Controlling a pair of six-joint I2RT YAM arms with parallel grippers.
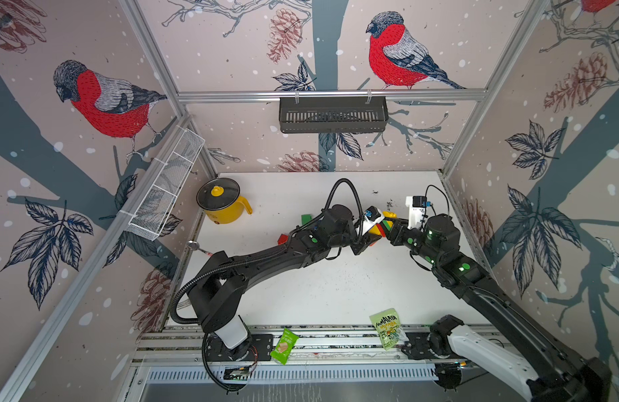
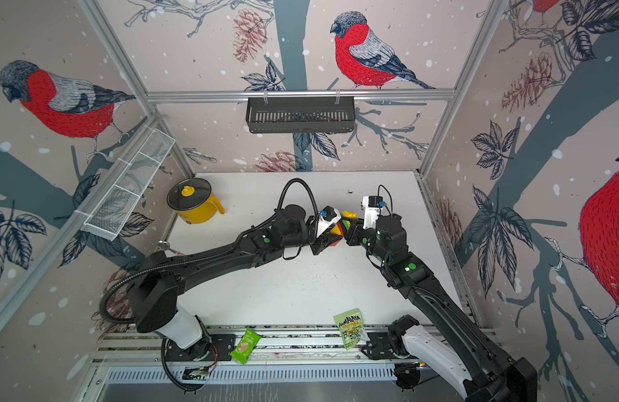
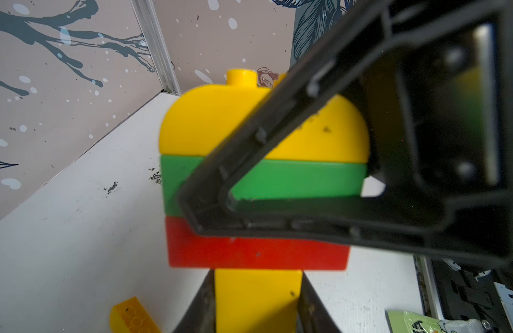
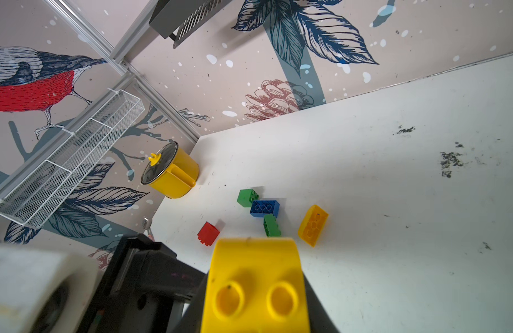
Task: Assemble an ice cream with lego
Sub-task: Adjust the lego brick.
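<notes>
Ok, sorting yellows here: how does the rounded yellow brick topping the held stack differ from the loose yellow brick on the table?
The rounded yellow brick is domed; the loose yellow brick is a rectangular block. The rounded one is joined to the green brick and held by the right gripper; the loose one lies untouched on the table. The rounded one shows studs, the loose one its hollow underside. Both are bright yellow plastic.

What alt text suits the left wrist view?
The left gripper holds a lego stack by its yellow base; a red brick, a green brick and a half-round yellow brick sit above. The right gripper crosses the top; a loose yellow brick lies on the table.
</notes>
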